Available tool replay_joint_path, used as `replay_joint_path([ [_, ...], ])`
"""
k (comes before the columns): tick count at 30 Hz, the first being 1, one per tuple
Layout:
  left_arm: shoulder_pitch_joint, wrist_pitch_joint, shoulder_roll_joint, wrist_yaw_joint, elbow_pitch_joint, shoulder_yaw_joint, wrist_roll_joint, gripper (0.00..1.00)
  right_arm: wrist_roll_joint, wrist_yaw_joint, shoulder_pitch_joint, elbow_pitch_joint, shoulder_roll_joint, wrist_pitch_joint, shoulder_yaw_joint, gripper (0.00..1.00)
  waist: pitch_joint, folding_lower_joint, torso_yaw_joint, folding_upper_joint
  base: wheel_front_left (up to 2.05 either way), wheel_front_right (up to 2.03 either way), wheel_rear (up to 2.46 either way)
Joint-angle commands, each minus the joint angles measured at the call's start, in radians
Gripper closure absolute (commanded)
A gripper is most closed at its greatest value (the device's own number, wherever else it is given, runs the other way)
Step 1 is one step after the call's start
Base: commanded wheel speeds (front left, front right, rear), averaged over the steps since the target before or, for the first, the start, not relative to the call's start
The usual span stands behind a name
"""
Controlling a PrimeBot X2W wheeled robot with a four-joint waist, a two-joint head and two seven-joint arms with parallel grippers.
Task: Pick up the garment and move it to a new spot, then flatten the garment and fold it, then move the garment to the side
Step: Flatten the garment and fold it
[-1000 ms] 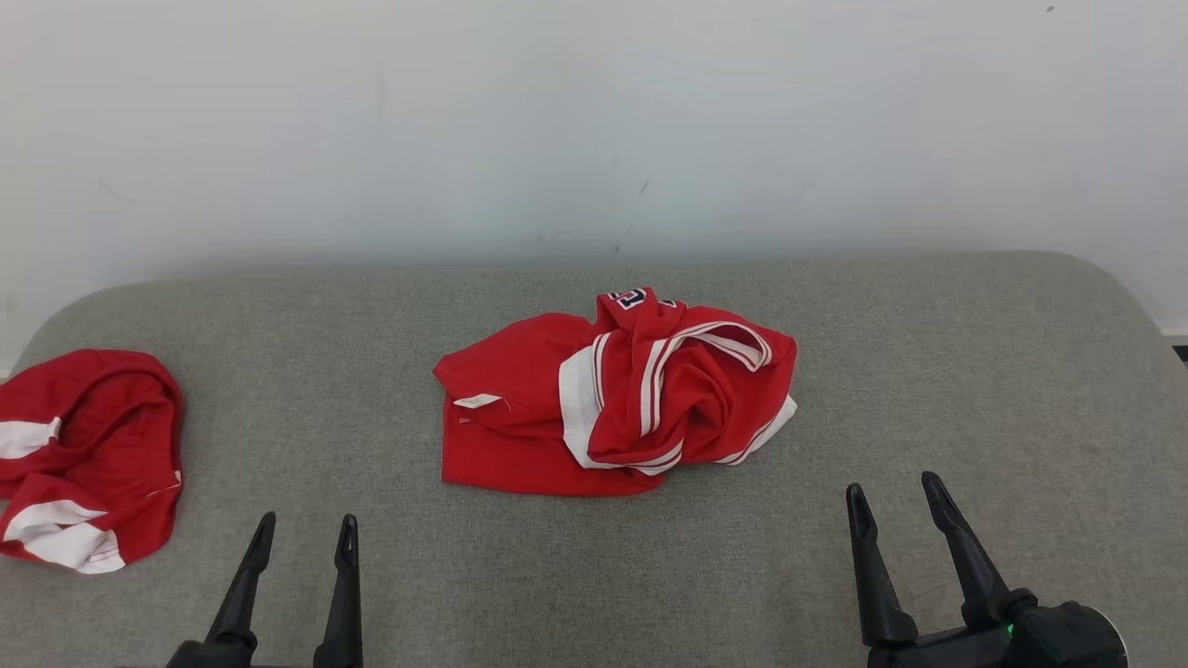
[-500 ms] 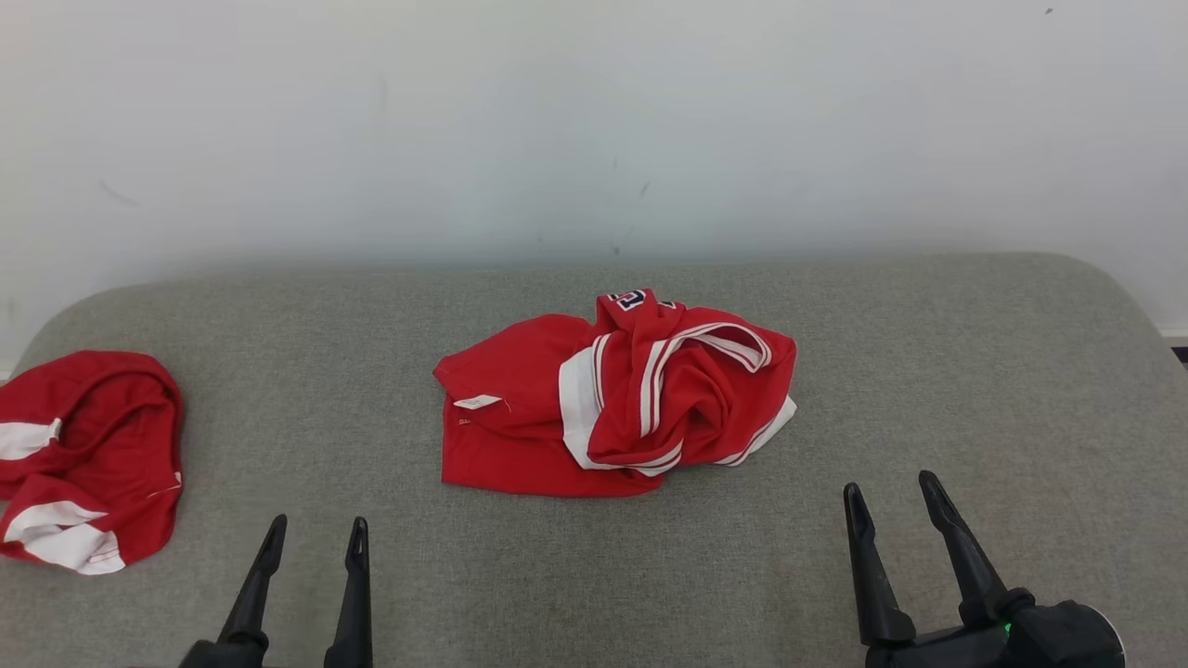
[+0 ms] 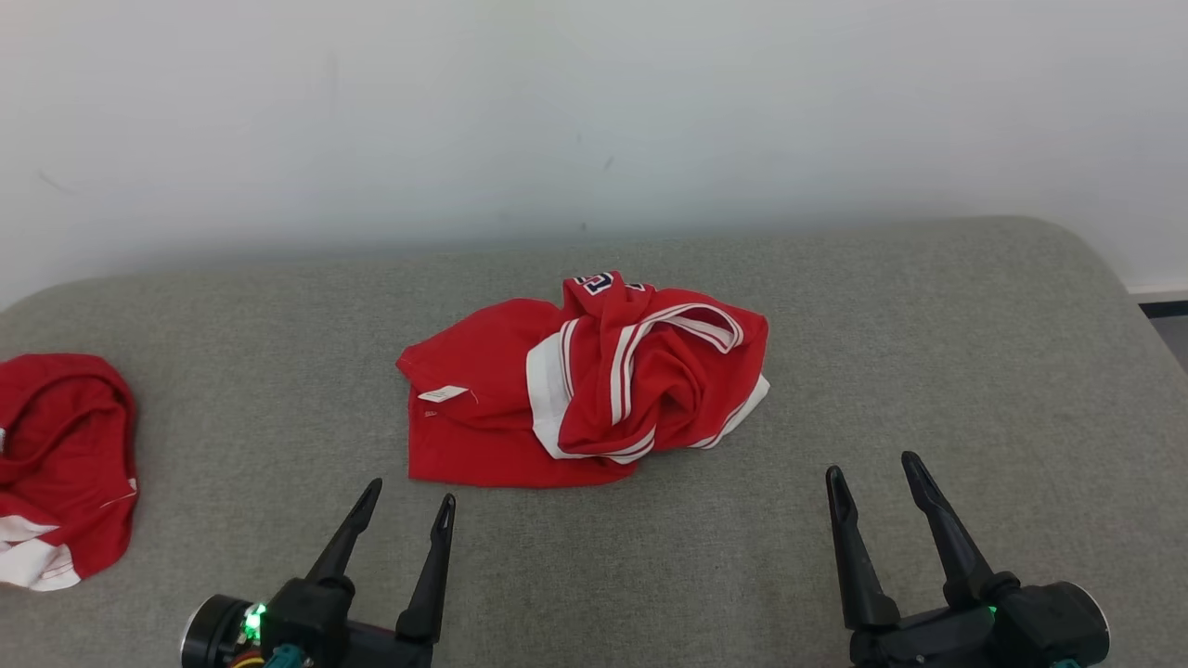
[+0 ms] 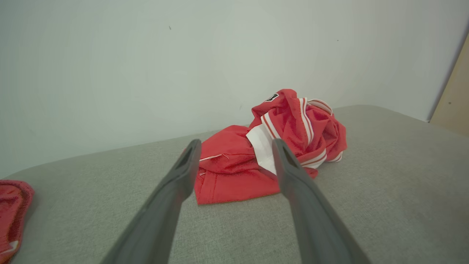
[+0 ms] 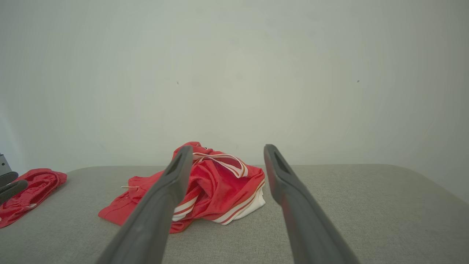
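Pickup step about to begin: jersey crumpled, both grippers empty

Red jersey (image 3: 585,380) sits in a heap near the middle of the grey upholstered surface (image 3: 928,353), a little left of centre. Its white-striped trim is bunched on the right side, and a flatter red panel with a small white label (image 3: 443,393) lies on the left. It is neither spread nor folded, so I judge the task to be at its first step: the pick-up before the move to a new spot.

Left gripper (image 3: 412,492) hovers on the near side of the heap, fingers apart and holding nothing. Its tips are close to the jersey's near left corner but not touching it. In the left wrist view the red panel lies straight ahead between the fingers. Right gripper (image 3: 871,464) hangs near and to the right, also spread wide and empty, well apart from the cloth.

A second red garment (image 3: 65,455) lies at the left edge of the surface, well apart from the jersey, and seems to play no part in this step.

Next move, as I read it, is to bring the fingers forward and down onto the cloth, close on a firm bunch rather than one loose layer, and lift clear. A grip on the thin edge alone may let the heap trail or slip.
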State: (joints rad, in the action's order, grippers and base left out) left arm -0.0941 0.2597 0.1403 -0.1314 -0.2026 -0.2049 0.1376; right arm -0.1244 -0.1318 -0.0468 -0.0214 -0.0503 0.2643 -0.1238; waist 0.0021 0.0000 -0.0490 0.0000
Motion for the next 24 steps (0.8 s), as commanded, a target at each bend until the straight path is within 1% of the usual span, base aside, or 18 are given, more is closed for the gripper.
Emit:
replay_joint_path([
  [1,-0.034,0.005,0.012,0.002,-0.027,-0.016,0.024,0.0,0.002,0.002,0.015,-0.002,0.0,0.001,-0.006,0.0,0.019,0.0,-0.025,0.0,0.0,0.0,0.0],
  [9,-0.188,0.005,0.056,0.001,-0.155,-0.145,0.083,0.0,0.013,0.002,0.052,-0.009,0.0,0.001,-0.028,0.0,0.084,0.0,-0.097,0.0,0.0,0.0,0.0],
  [15,-0.279,0.005,0.084,0.001,-0.239,-0.233,0.12,0.0,0.015,0.002,0.074,-0.023,0.0,0.001,-0.026,0.0,0.139,0.0,-0.149,0.0,0.0,0.0,0.0],
  [17,-0.31,0.005,0.097,0.001,-0.261,-0.253,0.13,0.0,0.01,0.002,0.078,-0.026,0.0,0.001,-0.025,0.0,0.153,0.0,-0.163,0.0,0.0,0.0,0.0],
  [24,-0.37,0.005,0.113,0.001,-0.306,-0.289,0.134,0.0,-0.006,0.002,0.086,-0.037,0.0,0.001,-0.035,0.0,0.185,0.0,-0.199,0.0,0.0,0.0,0.0],
])
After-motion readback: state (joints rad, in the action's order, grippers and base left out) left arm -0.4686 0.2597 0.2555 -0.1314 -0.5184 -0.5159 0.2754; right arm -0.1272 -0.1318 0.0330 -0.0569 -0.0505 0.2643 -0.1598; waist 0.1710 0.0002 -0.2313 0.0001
